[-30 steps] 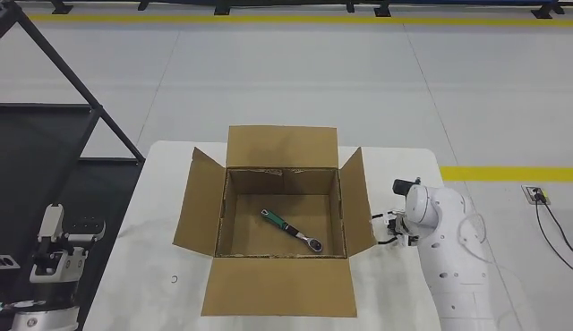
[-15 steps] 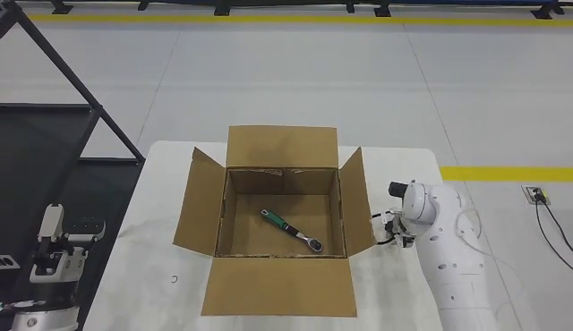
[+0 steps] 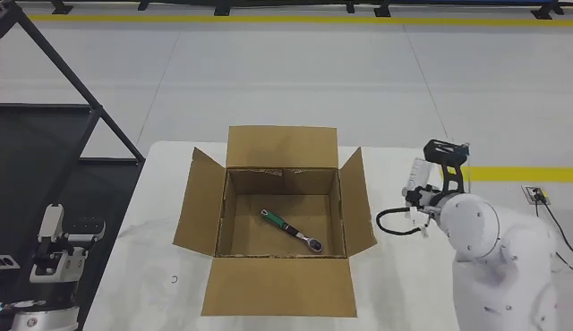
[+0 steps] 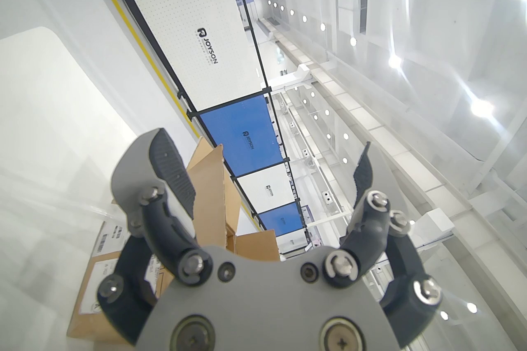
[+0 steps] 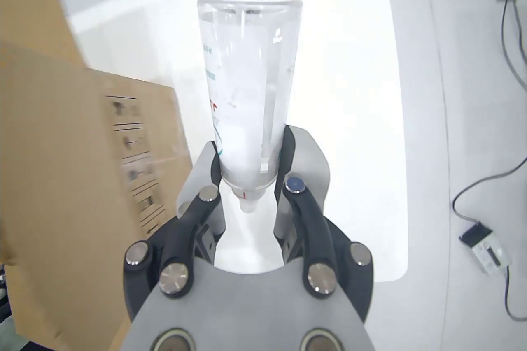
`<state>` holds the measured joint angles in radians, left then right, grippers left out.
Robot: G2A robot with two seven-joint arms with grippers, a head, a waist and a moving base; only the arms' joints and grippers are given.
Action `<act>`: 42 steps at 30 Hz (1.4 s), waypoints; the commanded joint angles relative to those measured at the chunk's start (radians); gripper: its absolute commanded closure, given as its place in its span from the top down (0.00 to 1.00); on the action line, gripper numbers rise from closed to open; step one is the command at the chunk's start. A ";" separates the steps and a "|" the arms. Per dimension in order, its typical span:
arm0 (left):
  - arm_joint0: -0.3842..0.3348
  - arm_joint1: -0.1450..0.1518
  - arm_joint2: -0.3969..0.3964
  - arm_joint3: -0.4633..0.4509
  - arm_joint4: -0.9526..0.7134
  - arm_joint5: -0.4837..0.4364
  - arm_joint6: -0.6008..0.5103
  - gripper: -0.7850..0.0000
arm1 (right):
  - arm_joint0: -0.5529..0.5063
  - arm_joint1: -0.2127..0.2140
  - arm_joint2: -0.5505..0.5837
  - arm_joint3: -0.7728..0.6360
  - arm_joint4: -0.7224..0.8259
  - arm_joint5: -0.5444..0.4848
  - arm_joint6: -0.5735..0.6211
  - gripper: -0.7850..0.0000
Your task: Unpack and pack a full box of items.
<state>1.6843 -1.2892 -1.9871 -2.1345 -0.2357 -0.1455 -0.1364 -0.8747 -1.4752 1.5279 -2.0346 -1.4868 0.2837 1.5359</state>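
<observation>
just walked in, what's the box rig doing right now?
The right hand grips a clear bottle by its neck end, holding it over the white table beside the open cardboard box, outside its flap. A green-handled ratchet wrench lies on the box floor. The left hand is open and empty, pointed upward away from the box.

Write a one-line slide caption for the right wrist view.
Right gripper holds a clear bottle near its cap end over the white table, beside the open cardboard box.
</observation>
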 commanded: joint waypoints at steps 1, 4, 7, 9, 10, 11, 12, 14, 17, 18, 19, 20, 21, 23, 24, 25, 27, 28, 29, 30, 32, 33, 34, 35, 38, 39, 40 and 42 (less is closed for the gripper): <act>0.000 0.000 0.000 0.000 0.000 0.000 0.000 1.00 | 0.017 -0.003 -0.070 -0.095 -0.012 -0.011 0.000 0.00; 0.000 0.000 0.000 0.000 0.000 0.000 0.000 1.00 | 0.070 -0.007 -0.180 -0.149 -0.001 -0.063 0.000 0.00; 0.000 0.000 0.000 0.000 0.000 0.000 0.000 1.00 | 0.159 -0.015 -0.307 -0.115 0.048 -0.152 0.000 0.00; 0.000 0.000 0.000 0.000 0.000 0.000 0.000 1.00 | 0.234 -0.023 -0.385 -0.034 0.114 -0.210 0.000 0.00; 0.000 0.000 0.000 0.000 0.000 0.000 0.000 1.00 | 0.276 -0.028 -0.426 0.023 0.138 -0.235 0.000 0.00; 0.000 0.000 0.000 0.000 0.000 0.000 0.000 1.00 | 0.319 -0.034 -0.467 0.089 0.182 -0.258 0.000 0.00; 0.000 0.000 0.000 0.000 0.000 0.000 0.000 1.00 | 0.365 -0.041 -0.503 0.161 0.212 -0.271 0.000 0.00; 0.000 0.000 0.000 0.000 0.000 0.000 0.000 1.00 | 0.454 -0.056 -0.580 0.324 0.259 -0.283 0.000 0.00; 0.000 0.000 0.000 0.000 0.000 0.000 0.000 1.00 | 0.574 -0.084 -0.693 0.572 0.352 -0.338 0.000 0.00; 0.000 0.000 0.000 0.000 0.000 0.000 0.000 1.00 | 0.609 -0.094 -0.728 0.648 0.384 -0.368 0.000 0.00; 0.000 0.000 0.000 0.000 0.000 0.000 0.000 1.00 | 0.639 -0.104 -0.758 0.717 0.423 -0.404 0.000 0.00; 0.000 0.000 0.000 0.000 0.000 0.000 0.000 1.00 | 0.665 -0.114 -0.781 0.779 0.451 -0.427 0.000 0.00; 0.000 0.000 0.000 0.000 0.000 0.000 0.000 1.00 | 0.686 -0.123 -0.807 0.838 0.473 -0.450 0.000 0.00; 0.000 0.000 0.000 0.000 0.000 0.000 0.000 1.00 | 0.722 -0.140 -0.844 0.931 0.526 -0.494 0.000 0.00; 0.000 0.000 0.000 0.000 0.000 0.000 0.000 1.00 | 0.734 -0.148 -0.860 0.971 0.536 -0.495 0.000 0.00; 0.000 0.000 0.000 0.000 0.000 0.000 0.000 1.00 | 0.742 -0.156 -0.880 1.003 0.550 -0.511 0.000 0.00; 0.000 0.000 0.000 0.000 0.000 0.000 0.000 1.00 | 0.755 -0.171 -0.902 1.071 0.576 -0.521 0.000 0.00; 0.000 0.000 0.000 0.000 0.000 0.000 0.000 1.00 | 0.758 -0.178 -0.912 1.102 0.593 -0.534 -0.005 0.00; 0.000 0.000 0.000 0.000 0.000 0.000 0.000 1.00 | 0.764 -0.186 -0.926 1.138 0.586 -0.535 -0.009 0.00; 0.000 0.000 0.000 0.000 0.000 0.000 0.000 1.00 | 0.765 -0.194 -0.939 1.168 0.589 -0.542 -0.022 0.00; 0.000 0.000 0.000 0.000 0.000 0.000 0.000 1.00 | 0.773 -0.209 -0.962 1.242 0.577 -0.544 -0.050 0.00; 0.000 0.000 0.000 0.000 0.000 0.000 0.000 1.00 | 0.774 -0.218 -0.971 1.271 0.575 -0.533 -0.073 0.00; 0.000 0.000 0.000 0.000 0.000 0.000 0.000 1.00 | 0.775 -0.226 -0.976 1.303 0.583 -0.536 -0.098 0.00; 0.000 0.000 0.000 0.000 0.000 0.000 0.000 1.00 | 0.778 -0.234 -0.986 1.338 0.581 -0.545 -0.112 0.00; 0.000 0.000 0.000 0.000 0.000 0.000 0.000 1.00 | 0.784 -0.260 -1.008 1.426 0.585 -0.552 -0.146 0.00; 0.000 0.000 0.000 0.000 0.000 0.000 0.000 1.00 | 0.787 -0.269 -1.010 1.455 0.593 -0.547 -0.164 0.02; 0.000 0.000 0.000 0.000 0.000 0.000 0.000 1.00 | 0.790 -0.277 -1.011 1.481 0.602 -0.552 -0.180 0.02; 0.000 0.000 0.000 0.000 0.000 0.000 0.000 1.00 | 0.798 -0.291 -1.014 1.532 0.614 -0.571 -0.204 0.09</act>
<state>1.6843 -1.2892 -1.9871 -2.1345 -0.2357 -0.1455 -0.1364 -0.0809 -1.7594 0.5147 -0.5321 -0.8788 -0.2778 1.3440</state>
